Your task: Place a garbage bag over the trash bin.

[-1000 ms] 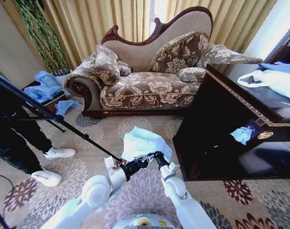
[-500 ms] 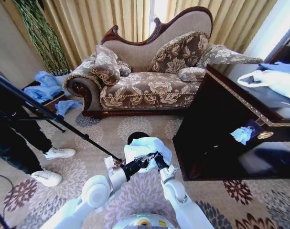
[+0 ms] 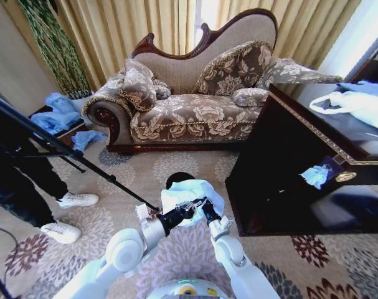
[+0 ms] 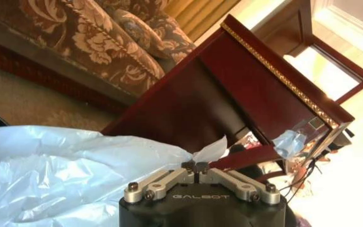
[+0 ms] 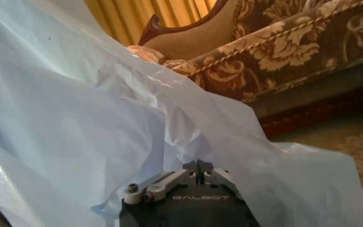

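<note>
The light-blue garbage bag (image 3: 190,190) hangs crumpled between both grippers, low over the patterned carpet in front of me. Behind its far edge peeks the black rim of the trash bin (image 3: 176,179), mostly hidden by the plastic. My left gripper (image 3: 192,207) is shut on a pinched corner of the bag (image 4: 62,175), as its wrist view shows at the fingertips (image 4: 197,165). Right beside it, my right gripper (image 3: 205,203) is shut on the bag's edge too, with the plastic sheet (image 5: 106,118) spreading away from its fingertips (image 5: 197,165).
A dark wooden cabinet (image 3: 282,162) stands close on the right, with a white bag (image 3: 354,103) on top. An ornate sofa (image 3: 195,106) fills the back. A tripod leg (image 3: 83,163) and a person's legs (image 3: 27,187) are at left, near blue bags (image 3: 58,112).
The bag has settled down and toward me over the last second, uncovering the bin's black rim behind it. Almost nothing has moved in the last half second.
</note>
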Available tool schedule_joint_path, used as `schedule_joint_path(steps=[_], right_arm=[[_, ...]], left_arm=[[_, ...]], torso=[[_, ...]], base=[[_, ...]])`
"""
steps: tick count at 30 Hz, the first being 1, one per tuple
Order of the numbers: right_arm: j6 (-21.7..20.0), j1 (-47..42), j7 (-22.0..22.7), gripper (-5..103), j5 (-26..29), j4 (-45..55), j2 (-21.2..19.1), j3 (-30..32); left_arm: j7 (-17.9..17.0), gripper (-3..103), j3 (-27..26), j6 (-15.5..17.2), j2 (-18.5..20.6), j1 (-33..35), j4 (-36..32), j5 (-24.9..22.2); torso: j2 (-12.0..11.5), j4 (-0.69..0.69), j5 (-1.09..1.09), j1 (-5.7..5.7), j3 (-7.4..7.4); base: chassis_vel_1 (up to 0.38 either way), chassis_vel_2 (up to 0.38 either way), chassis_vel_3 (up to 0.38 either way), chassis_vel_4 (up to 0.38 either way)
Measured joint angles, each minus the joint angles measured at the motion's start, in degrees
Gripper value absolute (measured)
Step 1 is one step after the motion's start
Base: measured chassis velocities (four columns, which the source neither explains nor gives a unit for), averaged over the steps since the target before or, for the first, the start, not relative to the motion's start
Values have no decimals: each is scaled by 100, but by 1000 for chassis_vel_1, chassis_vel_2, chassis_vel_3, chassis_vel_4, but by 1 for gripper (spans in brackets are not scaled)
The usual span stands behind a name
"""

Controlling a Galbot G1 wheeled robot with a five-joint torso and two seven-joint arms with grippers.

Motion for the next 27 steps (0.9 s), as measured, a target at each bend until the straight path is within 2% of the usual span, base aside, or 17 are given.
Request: schedule_joint_path(steps=[27], right_arm=[[14, -375, -3, 0, -41, 361, 23, 124]], left_arm=[[37, 0, 37, 27, 61, 100, -179, 6]], torso=[[0, 0, 0, 0, 0]], base=[[0, 0, 0, 0]])
